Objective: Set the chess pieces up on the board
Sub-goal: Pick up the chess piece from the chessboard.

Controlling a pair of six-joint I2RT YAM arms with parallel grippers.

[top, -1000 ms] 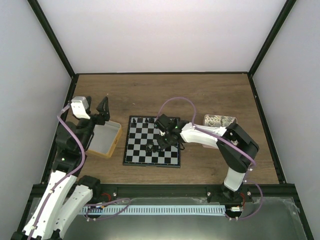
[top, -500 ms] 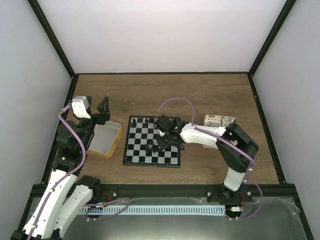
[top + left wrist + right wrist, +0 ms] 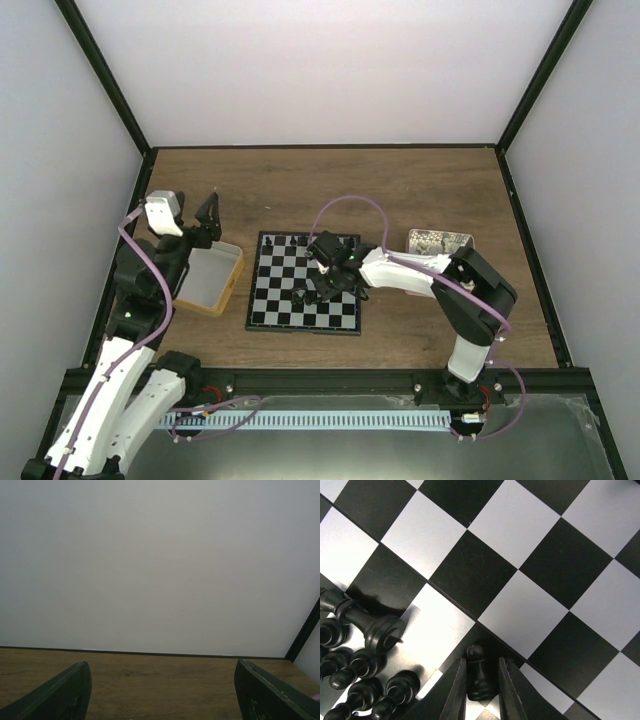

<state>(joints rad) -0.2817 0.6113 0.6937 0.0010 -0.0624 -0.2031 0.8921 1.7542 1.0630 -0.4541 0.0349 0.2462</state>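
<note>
Black pawn (image 3: 481, 680) lies on its side on board (image 3: 530, 615), pinched between right gripper (image 3: 481, 662) fingers; left gripper (image 3: 161, 665) spread wide, empty.

Left arm: yours is raised and folded back.
Left gripper (image 3: 162, 665): fingers spread wide.
Right arm: you have it stretched out leftward.
Right gripper (image 3: 481, 661): pointing down, pinching a pawn (image 3: 480, 679).

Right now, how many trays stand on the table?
2. A yellow-rimmed tray lies left of the board; a smaller tray lies right of it, toward the far side. None seems hidden.
</note>
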